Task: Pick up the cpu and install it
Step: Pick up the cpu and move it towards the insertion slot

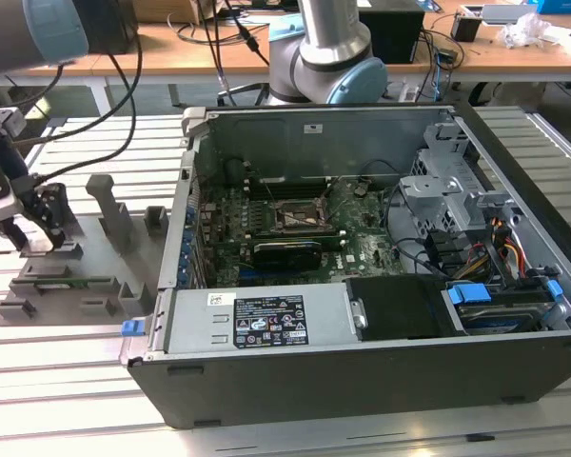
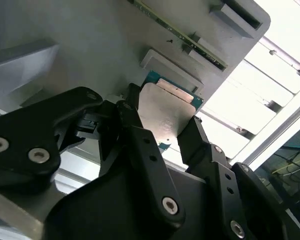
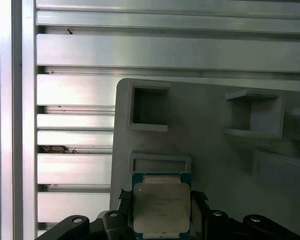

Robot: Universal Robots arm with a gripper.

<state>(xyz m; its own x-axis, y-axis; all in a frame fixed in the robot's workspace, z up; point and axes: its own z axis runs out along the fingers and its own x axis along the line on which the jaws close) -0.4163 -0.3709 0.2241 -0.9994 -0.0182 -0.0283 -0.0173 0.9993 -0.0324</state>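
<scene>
My black two-finger gripper stands over the grey plastic holder tray, at its end on the exterior view's left. The cpu, a flat square chip with a dull silver metal top and a thin blue-green rim, sits at the tray between my fingers. In both wrist views the jaws are narrowed to the chip's width and grip two opposite edges. Whether the chip is lifted clear of the tray, I cannot tell. The tray rests on a table of aluminium slats. The open dark computer case stands just beside the tray, on the exterior view's right of it; its square motherboard socket lies well apart from the tray
</scene>
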